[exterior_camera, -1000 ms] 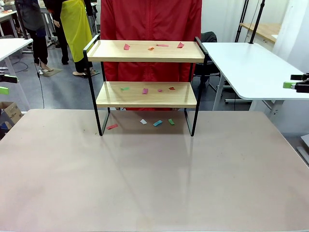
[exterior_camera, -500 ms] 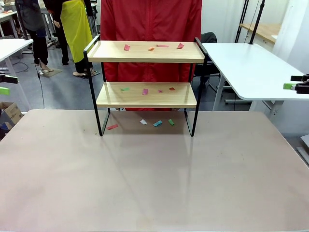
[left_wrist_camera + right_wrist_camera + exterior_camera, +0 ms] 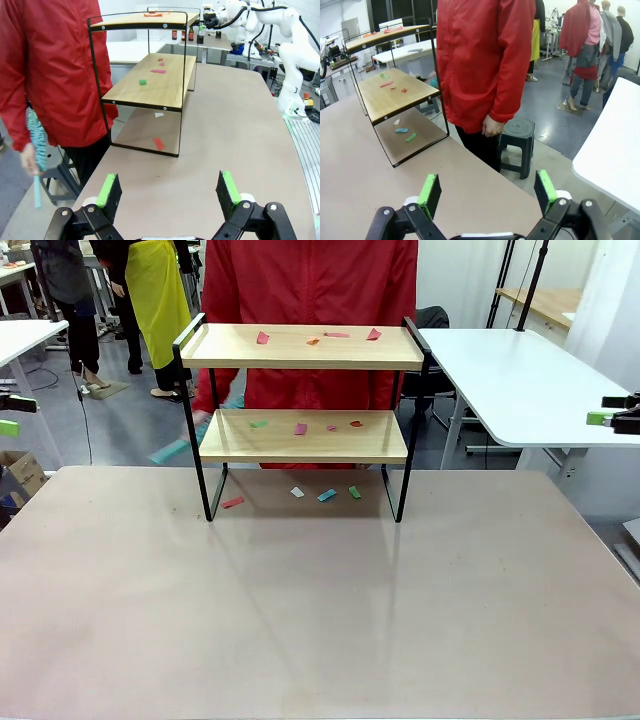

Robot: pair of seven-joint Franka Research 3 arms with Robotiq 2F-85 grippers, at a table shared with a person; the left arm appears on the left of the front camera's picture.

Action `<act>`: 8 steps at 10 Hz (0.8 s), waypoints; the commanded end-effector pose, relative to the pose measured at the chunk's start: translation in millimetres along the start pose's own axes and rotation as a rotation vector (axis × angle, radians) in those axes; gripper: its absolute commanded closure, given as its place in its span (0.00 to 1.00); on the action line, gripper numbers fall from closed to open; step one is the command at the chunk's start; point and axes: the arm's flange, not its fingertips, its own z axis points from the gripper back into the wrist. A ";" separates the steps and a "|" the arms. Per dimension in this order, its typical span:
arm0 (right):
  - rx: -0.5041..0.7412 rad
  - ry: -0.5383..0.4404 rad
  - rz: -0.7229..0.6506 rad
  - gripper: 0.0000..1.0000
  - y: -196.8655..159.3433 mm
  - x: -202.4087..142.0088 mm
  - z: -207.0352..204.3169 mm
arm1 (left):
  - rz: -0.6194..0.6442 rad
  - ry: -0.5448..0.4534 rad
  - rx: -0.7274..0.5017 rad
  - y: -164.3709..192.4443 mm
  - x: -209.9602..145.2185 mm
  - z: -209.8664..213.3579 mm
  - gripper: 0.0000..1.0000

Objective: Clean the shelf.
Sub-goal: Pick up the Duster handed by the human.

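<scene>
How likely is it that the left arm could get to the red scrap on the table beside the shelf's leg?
Probably yes: the open left pincer faces bare table up to the red scrap, though the shelf's lower board overhangs it.

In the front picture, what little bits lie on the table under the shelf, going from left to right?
Under the two-tier wooden shelf with a black metal frame: small red paper scrap → small white paper scrap → small teal paper scrap → small green paper scrap.
</scene>
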 end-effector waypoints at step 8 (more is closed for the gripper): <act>-0.015 0.005 -0.017 0.00 3.5 4.7 -5.0 | -0.001 0.002 -0.002 -0.2 0.1 0.2 0.00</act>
